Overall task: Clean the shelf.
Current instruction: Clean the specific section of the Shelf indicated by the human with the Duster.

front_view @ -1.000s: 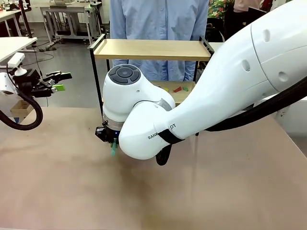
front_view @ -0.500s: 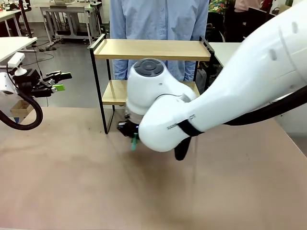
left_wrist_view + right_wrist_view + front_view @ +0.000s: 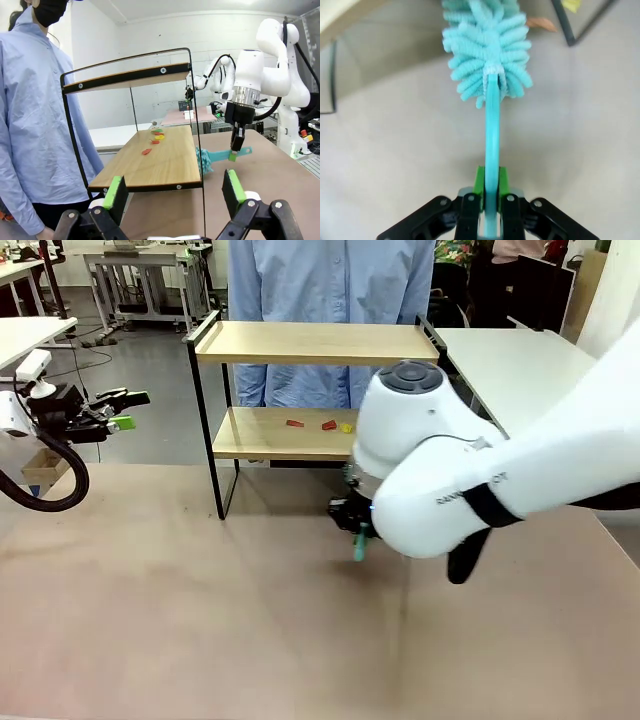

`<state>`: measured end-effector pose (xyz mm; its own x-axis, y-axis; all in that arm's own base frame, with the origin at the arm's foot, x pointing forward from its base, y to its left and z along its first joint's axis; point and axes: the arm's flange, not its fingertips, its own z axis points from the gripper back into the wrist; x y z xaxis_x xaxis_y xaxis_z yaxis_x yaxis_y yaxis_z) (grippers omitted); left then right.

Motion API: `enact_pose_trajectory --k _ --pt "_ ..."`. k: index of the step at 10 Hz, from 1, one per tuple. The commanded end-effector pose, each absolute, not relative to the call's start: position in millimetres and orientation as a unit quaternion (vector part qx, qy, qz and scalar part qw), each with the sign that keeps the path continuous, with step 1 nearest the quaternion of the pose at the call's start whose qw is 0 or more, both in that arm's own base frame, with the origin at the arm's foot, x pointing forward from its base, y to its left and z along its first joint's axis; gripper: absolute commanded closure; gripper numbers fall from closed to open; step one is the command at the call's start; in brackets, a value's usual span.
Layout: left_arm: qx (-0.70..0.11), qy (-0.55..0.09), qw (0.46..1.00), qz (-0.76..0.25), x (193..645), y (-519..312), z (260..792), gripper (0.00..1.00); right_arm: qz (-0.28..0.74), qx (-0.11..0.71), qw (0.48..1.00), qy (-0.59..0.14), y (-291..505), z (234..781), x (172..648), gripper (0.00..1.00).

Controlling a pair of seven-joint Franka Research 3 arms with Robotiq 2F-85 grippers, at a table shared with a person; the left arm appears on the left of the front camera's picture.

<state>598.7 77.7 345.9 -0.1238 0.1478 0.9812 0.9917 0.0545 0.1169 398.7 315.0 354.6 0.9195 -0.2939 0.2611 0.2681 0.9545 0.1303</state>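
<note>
right pincer [image 3: 357, 541] hangs low before the shelf [image 3: 315, 343], scraps [image 3: 322, 424] on its lower board.

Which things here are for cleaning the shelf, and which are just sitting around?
For the job:
shelf
duster
coloured scraps on the shelf's lower board

Just around:
white table on the right
white table on the left
person standing behind the shelf
</note>
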Motion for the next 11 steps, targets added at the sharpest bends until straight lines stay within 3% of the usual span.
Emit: enact_pose_trajectory --k 1,3,4,5,7,11 --pt "-0.493 -0.576 0.44 -0.481 596.8 78.2 349.3 0.0 -0.153 0.008 0.979 -0.132 279.6 369.3 382.8 0.87" --pt "-0.493 -0.576 0.44 -0.481 596.8 78.2 349.3 0.0 -0.138 -0.005 0.98 -0.144 267.8 373.7 376.4 0.87" --pt "-0.493 -0.576 0.44 -0.481 596.8 78.2 349.3 0.0 -0.099 0.046 0.981 -0.16 283.0 376.5 373.9 0.87" --pt "-0.493 -0.576 0.44 -0.481 596.8 78.2 349.3 0.0 -0.154 -0.001 0.978 -0.142 269.1 366.7 382.1 0.87" --pt "-0.493 -0.576 0.44 -0.481 596.8 78.2 349.3 0.0 -0.154 -0.001 0.978 -0.142 269.1 366.7 382.1 0.87" --pt "-0.493 -0.576 0.44 -0.481 596.8 78.2 349.3 0.0 0.003 0.017 0.98 -0.199 249.5 410.0 336.6 0.87"
